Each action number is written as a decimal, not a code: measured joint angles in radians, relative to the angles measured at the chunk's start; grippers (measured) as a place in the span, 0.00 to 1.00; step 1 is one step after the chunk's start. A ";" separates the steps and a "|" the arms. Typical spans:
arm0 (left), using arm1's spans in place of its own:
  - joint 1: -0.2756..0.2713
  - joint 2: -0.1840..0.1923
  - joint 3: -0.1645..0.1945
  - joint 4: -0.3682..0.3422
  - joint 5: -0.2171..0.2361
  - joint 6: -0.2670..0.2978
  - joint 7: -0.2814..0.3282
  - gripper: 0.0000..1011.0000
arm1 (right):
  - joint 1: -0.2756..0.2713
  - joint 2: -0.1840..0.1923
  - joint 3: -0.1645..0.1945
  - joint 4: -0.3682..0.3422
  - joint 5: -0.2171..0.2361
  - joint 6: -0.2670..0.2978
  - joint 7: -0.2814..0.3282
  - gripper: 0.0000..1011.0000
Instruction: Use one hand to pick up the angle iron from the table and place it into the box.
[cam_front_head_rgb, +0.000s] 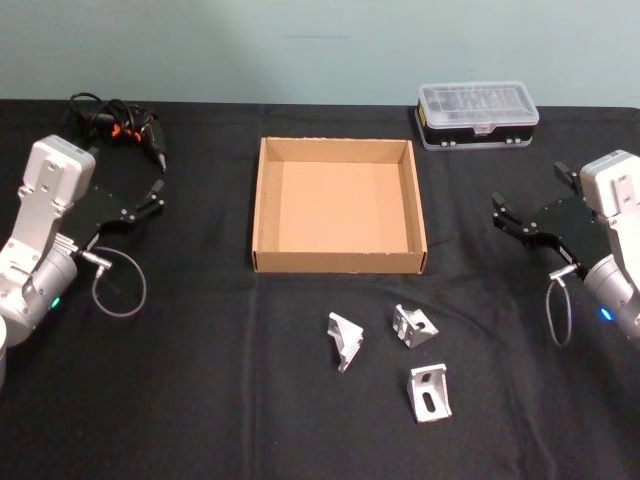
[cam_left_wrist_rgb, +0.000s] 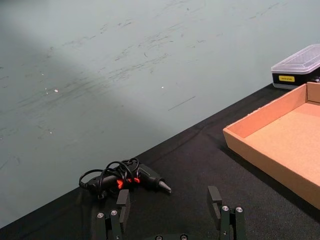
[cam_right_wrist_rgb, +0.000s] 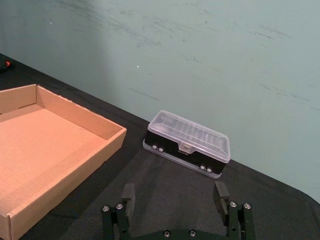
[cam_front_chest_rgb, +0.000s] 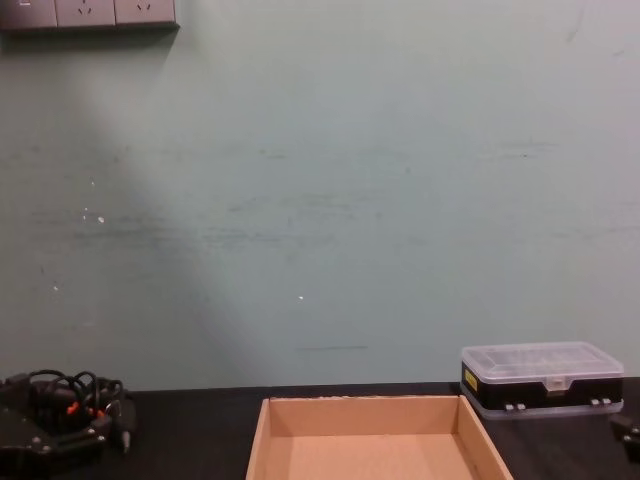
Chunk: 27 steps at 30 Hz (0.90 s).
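The table (cam_front_head_rgb: 200, 400) is matt black. The box (cam_front_head_rgb: 338, 263) is matt tan cardboard. The angle irons (cam_front_head_rgb: 345, 340) (cam_front_head_rgb: 414, 326) (cam_front_head_rgb: 430, 392) are bare silvery metal. The case (cam_front_head_rgb: 477, 105) is black plastic under a clear, glossy lid.

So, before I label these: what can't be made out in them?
Box: chest view's bottom edge cuts off its front wall.
Plastic case: contents too small through the clear lid, head view.
Left pincer, right pincer: open; wrist views' bottom edges cut off their bases.
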 joint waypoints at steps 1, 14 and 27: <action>0.000 0.000 0.000 0.000 0.000 0.000 0.000 1.00 | 0.000 0.000 0.000 0.000 0.000 0.000 0.000 0.99; 0.000 0.000 0.000 0.000 0.000 0.000 0.000 1.00 | 0.000 0.000 0.000 0.000 0.000 0.000 0.000 0.99; 0.000 0.000 0.000 0.000 0.000 0.000 0.000 1.00 | 0.000 0.000 0.000 0.000 0.000 0.000 0.000 0.99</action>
